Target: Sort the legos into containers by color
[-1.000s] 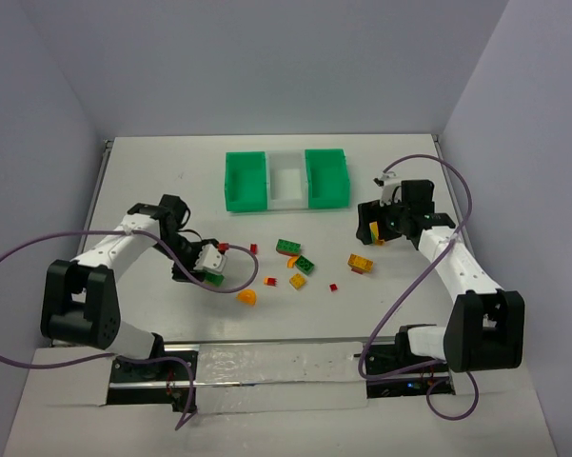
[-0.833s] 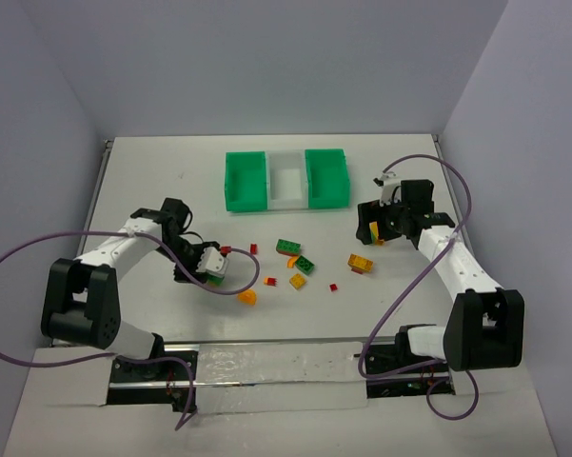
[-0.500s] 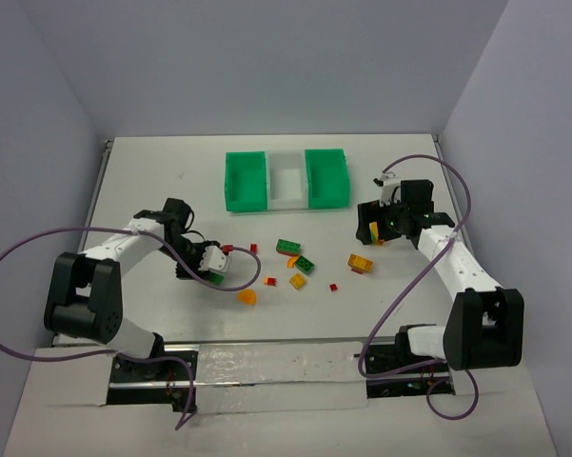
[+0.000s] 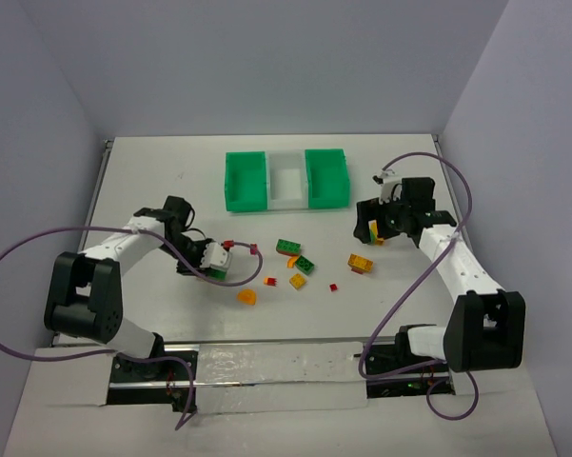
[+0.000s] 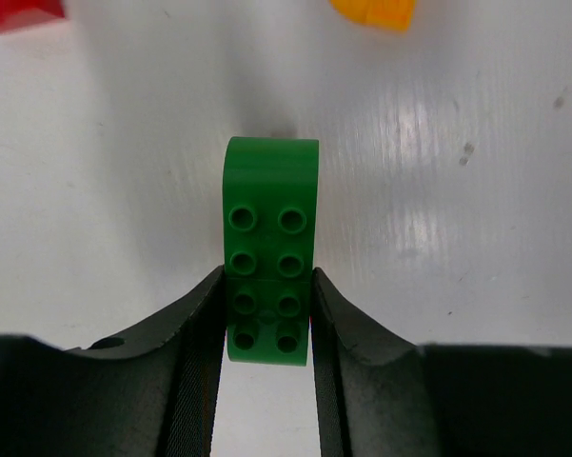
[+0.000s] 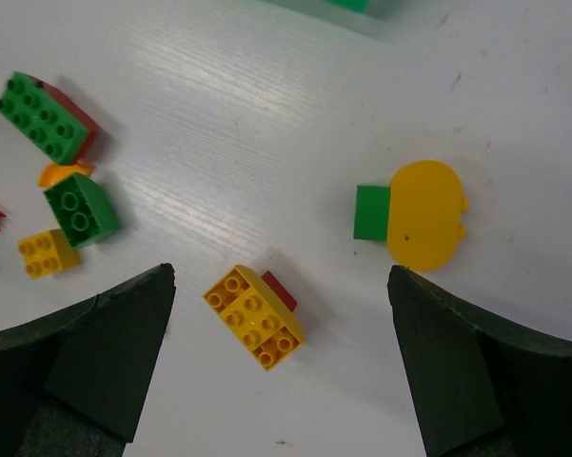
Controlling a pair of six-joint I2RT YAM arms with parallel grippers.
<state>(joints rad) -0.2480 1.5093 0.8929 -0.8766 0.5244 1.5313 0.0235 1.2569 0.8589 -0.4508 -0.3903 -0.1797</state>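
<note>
At the table's nine o'clock, left gripper jaws pinching a green brick; at three o'clock, right gripper jaws wide over a yellow brick.

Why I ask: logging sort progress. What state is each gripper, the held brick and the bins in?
left gripper: shut on green brick.
green brick: clamped between the fingers, studs facing the wrist camera.
right gripper: open, holding nothing.
containers: upright, no legos visible inside.
</note>
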